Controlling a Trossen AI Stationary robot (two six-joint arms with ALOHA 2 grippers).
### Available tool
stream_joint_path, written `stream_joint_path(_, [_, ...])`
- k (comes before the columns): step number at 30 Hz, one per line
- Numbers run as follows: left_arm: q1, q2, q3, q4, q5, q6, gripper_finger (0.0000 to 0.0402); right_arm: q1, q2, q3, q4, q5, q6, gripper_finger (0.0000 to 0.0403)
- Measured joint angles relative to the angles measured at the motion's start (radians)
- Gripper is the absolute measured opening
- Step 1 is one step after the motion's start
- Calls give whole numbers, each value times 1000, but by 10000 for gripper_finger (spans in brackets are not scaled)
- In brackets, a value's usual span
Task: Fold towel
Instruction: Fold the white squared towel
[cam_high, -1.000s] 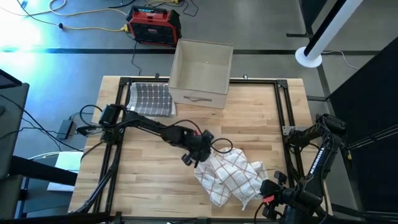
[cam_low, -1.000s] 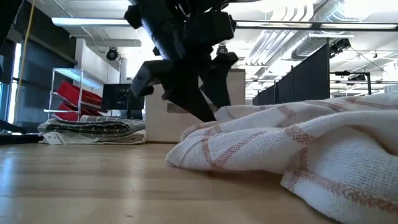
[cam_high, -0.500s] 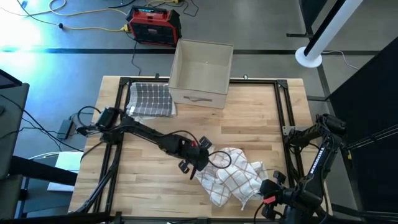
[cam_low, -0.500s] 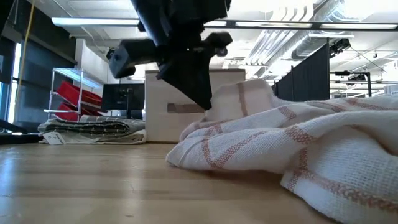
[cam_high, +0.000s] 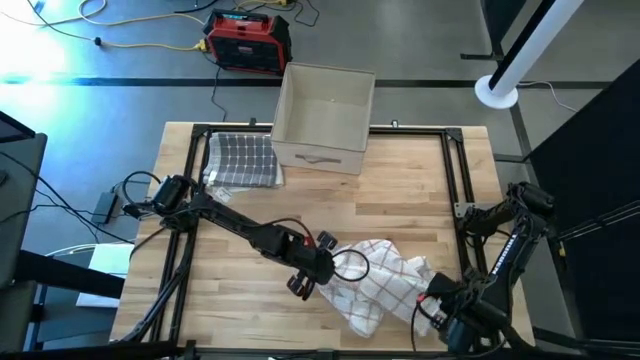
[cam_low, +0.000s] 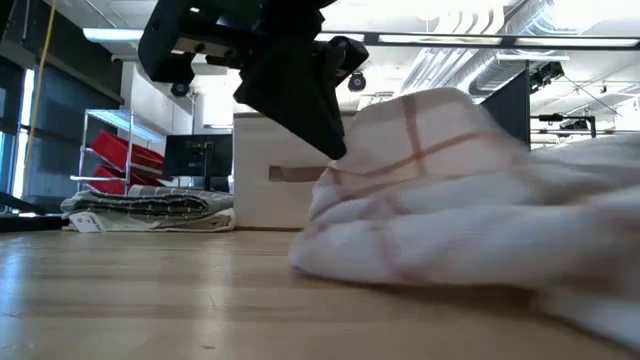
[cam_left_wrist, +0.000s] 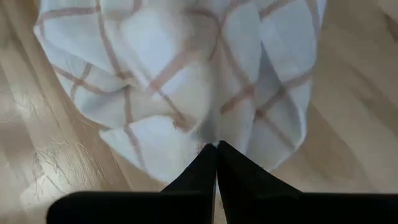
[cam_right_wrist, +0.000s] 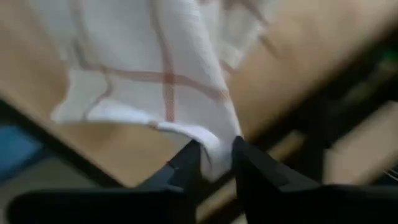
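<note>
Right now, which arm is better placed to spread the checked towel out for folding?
Neither alone. The left gripper is shut on the white, red-checked cloth towel's left edge, and the right gripper pinches its near-right corner, so they would likely pull apart together.

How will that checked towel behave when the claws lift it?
Probably floppy: the towel lies bunched in soft folds, and it drapes from the left claw and right claw. Likely light, since a pinched edge holds it up.

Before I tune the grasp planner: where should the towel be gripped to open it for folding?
Probably by opposite edges, from its outer sides. The towel lies bunched, so pinching its middle would gather layers. The left gripper and right gripper each already pinch an edge.
</note>
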Motion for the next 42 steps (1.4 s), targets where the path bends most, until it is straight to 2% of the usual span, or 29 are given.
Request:
stream_joint_path(7, [-14,0,0,23,-42,-87,0,-77,-44,0,-68,-105,-145,221])
stream_joint_path(10, [-16,0,0,23,-63,-122,0,-85,-63,0,31,-107,-226,263])
stream_joint_path(12, [-21,0,0,19,-84,-133,0,-74,-56,0,136,-83,-276,277])
stream_joint_path(16, [-24,0,0,19,-98,-142,0,-19,31,0,400,11,-422,280])
stream_joint_path(18, [-24,0,0,19,-102,-141,0,-4,84,0,479,29,-475,276])
stream_joint_path(26, [-23,0,0,19,-103,-141,0,-11,201,0,510,64,-490,245])
stream_joint_path(42, [-22,0,0,17,-95,-141,0,-2,335,1,533,17,-491,208])
